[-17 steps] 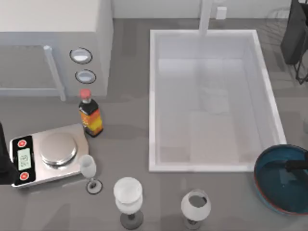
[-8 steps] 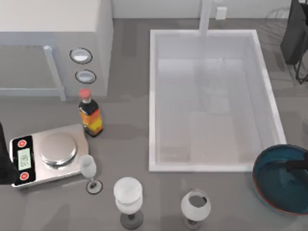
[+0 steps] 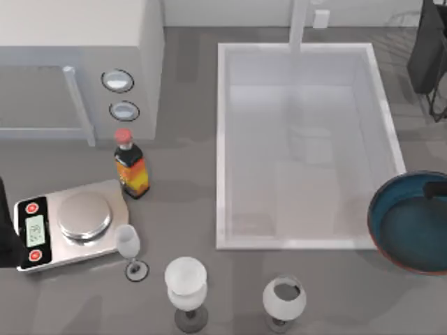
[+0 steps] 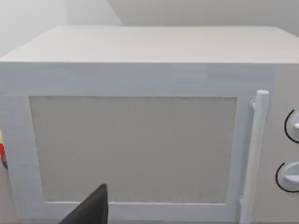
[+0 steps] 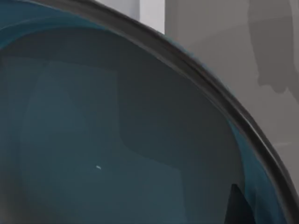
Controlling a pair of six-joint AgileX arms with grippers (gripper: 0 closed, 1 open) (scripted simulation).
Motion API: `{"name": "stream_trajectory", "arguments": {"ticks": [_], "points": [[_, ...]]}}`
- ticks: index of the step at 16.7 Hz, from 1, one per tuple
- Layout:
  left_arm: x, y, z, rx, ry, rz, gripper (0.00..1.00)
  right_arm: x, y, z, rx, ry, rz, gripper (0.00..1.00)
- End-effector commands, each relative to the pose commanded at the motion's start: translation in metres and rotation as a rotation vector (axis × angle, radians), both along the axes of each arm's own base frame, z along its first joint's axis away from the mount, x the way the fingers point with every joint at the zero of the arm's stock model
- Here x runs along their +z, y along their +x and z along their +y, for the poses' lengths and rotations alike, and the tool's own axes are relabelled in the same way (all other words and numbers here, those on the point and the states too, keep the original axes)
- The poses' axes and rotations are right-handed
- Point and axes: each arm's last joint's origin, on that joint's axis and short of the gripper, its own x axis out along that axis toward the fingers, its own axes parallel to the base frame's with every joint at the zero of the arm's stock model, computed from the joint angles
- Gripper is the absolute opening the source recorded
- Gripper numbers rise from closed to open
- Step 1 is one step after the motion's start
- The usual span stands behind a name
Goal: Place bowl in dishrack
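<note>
From above, I see the bowl (image 3: 411, 222) at the table's right edge, overlapping the lower right corner of the white sink (image 3: 222, 146). The dishrack (image 3: 427, 49) sits at the far right corner, well apart, with open counter between. My right gripper (image 3: 434, 188) shows as a dark tip inside the bowl's far rim — I cannot tell its grip.

My left wrist view faces the microwave (image 4: 140, 121).

The right wrist view looks into the bowl's teal interior (image 5: 103, 140) — rim curving past grey counter.
</note>
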Motion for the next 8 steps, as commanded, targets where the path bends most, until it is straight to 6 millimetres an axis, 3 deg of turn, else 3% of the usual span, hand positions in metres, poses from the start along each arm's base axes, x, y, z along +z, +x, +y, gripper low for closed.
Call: {"name": "stream_trajectory", "arguments": {"ticks": [5,8], "points": [[0.000,0.000,0.000,0.000,0.000,0.000,1.00,0.085,-0.008,-0.001,0.000,-0.004,0.031,0.00],[0.000,0.000,0.000,0.000,0.000,0.000,1.00,0.122,-0.020,-0.003,0.000,-0.001,0.000,0.00]]}}
